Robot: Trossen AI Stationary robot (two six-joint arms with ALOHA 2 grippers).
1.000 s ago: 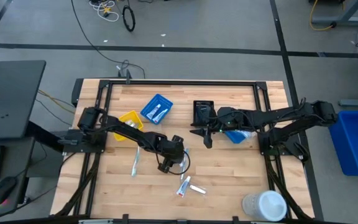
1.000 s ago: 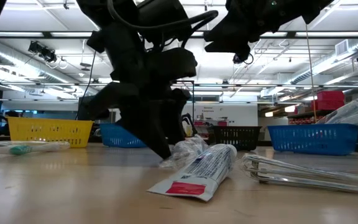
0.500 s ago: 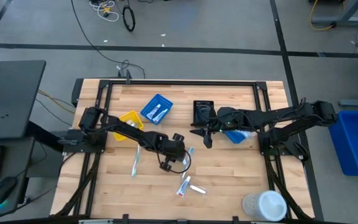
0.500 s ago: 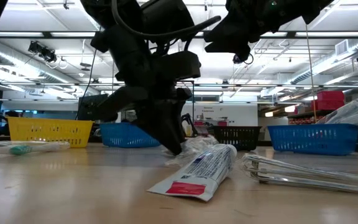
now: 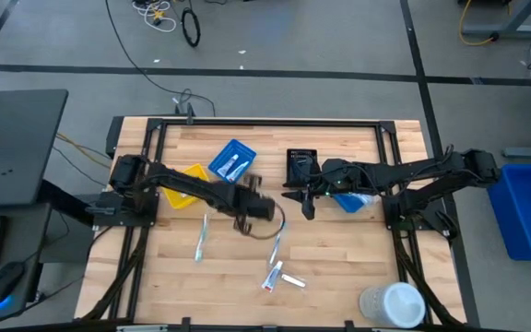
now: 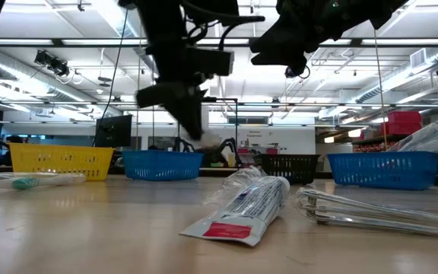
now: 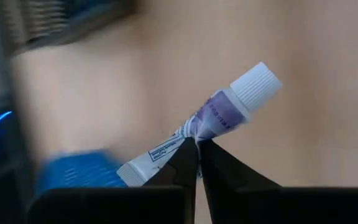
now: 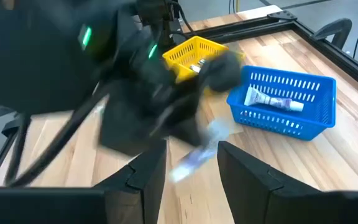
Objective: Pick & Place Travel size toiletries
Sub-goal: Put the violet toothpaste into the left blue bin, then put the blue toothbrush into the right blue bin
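Showing the table from above, left to right: a packaged toothbrush lies on the wood with its long axis nearly straight toward and away from the table's front edge, near the yellow bin. Beside that bin, the blue bin holds toothpaste tubes. The left gripper is raised above the table between the blue bin and the loose items, its jaws pinched shut on the middle of a small toothpaste tube; in the left wrist view the tube lies crosswise to the fingers, its white cap at one end and its flat crimped tail at the other. Nearer the table's front edge, a cluster of toiletries remains on the wood, one tube lying flat with its red-marked crimped end toward the low camera. The black bin stands at centre. The right gripper hovers just in front of that bin, jaws partly apart and holding nothing. A white lidded container sits at the front right corner.
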